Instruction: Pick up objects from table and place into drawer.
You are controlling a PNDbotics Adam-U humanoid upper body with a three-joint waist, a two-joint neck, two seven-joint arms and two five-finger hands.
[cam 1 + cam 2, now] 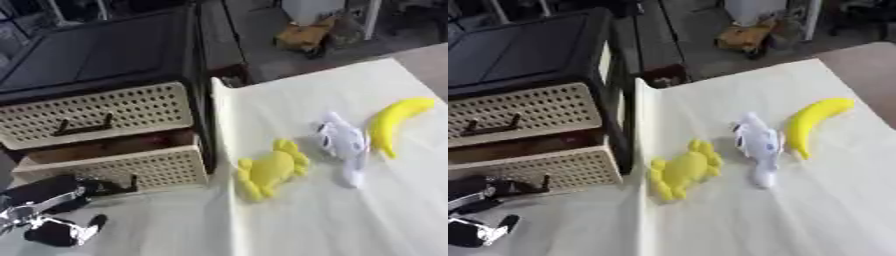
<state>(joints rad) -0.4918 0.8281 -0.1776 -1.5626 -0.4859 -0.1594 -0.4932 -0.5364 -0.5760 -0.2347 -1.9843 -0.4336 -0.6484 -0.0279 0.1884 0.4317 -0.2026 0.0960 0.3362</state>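
nothing has yet been placed in a drawer, as far as can be seen. three objects lie on the cream-covered surface point(350, 220), all to the right of the drawer unit point(105, 75): one yellow crab-shaped soft toy point(271, 170), nearest the unit; one white soft toy point(343, 142) with a long tail end, just beside the crab on its right; and one yellow banana point(394, 122), lying at a slant and touching or almost touching the white toy's right side. none of the three is held or lifted.

two drawers with perforated beige fronts can be counted in the unit. the upper drawer point(96, 117) appears closed, its dark handle showing on the front. the lower drawer point(114, 162) is pulled out, so that a brown strip of its inside is seen above its front; what lies inside cannot be made out.

the left hand point(52, 215) is seen at the lower left corner, in front of the lower drawer, with one finger reaching toward the dark handle on that front. whether the handle is actually gripped, or the fingers are merely near it, cannot be told. the right hand is not seen in either view.

by this judgement the opening step is done or nearly done, and the whole of the picking and placing is left: three objects to be carried across to the open drawer.
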